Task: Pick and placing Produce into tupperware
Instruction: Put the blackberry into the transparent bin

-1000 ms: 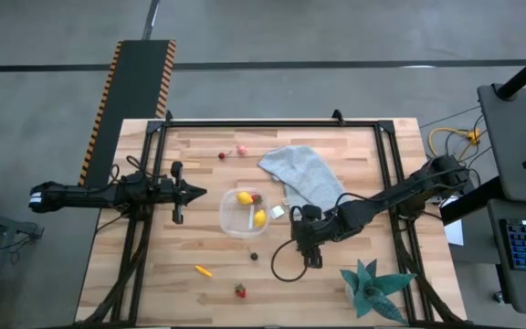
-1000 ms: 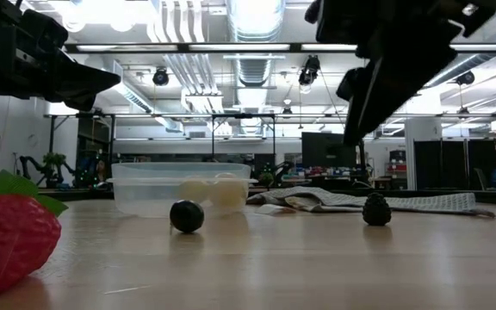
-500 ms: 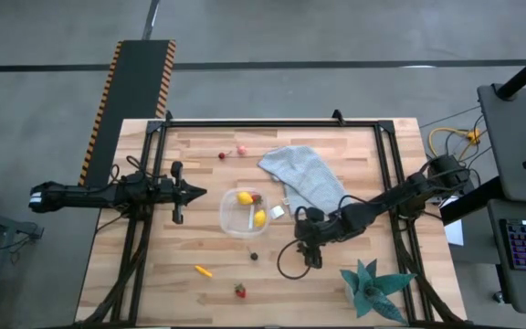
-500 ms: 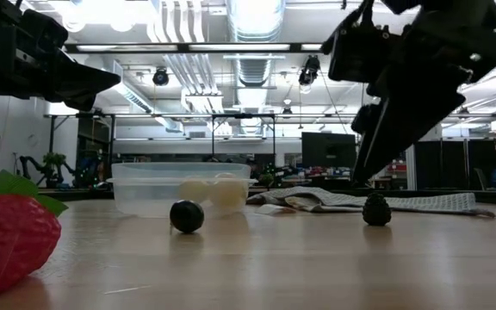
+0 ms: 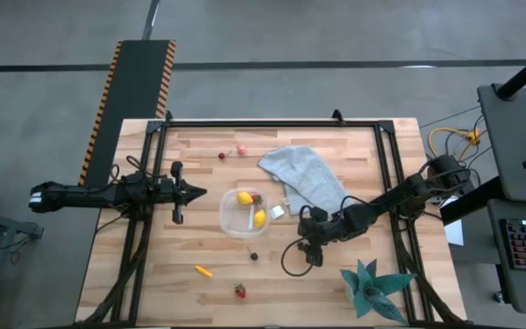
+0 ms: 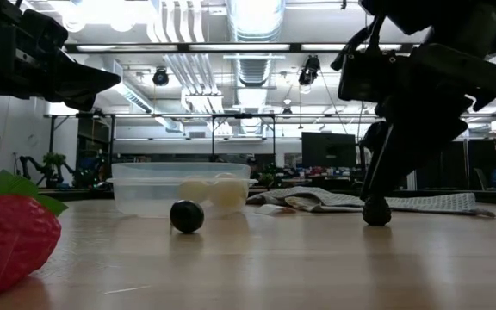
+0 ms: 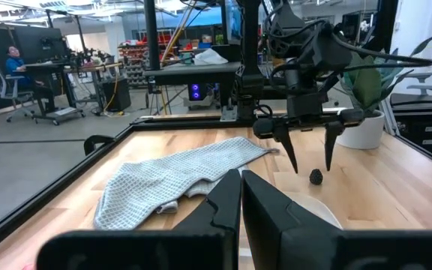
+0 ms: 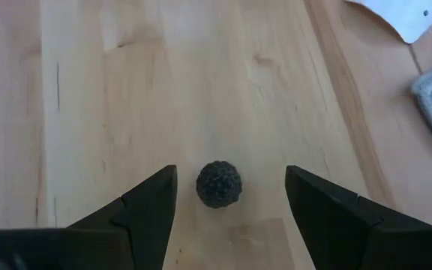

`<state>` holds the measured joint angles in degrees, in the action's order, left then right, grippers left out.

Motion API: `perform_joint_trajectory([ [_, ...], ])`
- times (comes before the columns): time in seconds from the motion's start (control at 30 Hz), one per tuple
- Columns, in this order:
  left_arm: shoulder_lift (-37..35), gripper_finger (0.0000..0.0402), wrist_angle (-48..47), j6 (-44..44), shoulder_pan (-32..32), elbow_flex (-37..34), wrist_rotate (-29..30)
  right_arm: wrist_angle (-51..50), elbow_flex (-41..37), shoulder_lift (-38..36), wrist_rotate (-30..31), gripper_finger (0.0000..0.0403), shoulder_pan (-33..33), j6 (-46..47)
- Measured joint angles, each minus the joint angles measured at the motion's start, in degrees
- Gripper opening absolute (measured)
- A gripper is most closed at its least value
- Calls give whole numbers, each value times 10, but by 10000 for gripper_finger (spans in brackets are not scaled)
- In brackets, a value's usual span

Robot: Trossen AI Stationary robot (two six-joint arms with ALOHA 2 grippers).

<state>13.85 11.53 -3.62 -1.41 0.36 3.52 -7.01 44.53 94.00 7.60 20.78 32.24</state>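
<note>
Straddling dark bumpy berry (image 8: 218, 184): R gripper (image 8: 231, 196), wide, no contact.

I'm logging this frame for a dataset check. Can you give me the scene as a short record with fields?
right gripper: open, fingers straddling the dark bumpy berry on the table
left gripper: shut, waiting left of the tupperware
in tupperware: two yellow lemons, one red piece
loose produce: dark ball, orange piece, strawberry
other: grey cloth, teal plant
</note>
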Motion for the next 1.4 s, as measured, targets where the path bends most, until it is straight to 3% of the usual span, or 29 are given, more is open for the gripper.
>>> perform_joint_trajectory([
  [0.43,1,0,0,0,0,0,0,33,18,75,9,240,13,8],
  [1.07,1,0,0,2,0,0,0,1,21,59,1,233,25,10],
  [1.4,3,0,0,2,0,0,0,-1,20,59,3,201,26,8],
])
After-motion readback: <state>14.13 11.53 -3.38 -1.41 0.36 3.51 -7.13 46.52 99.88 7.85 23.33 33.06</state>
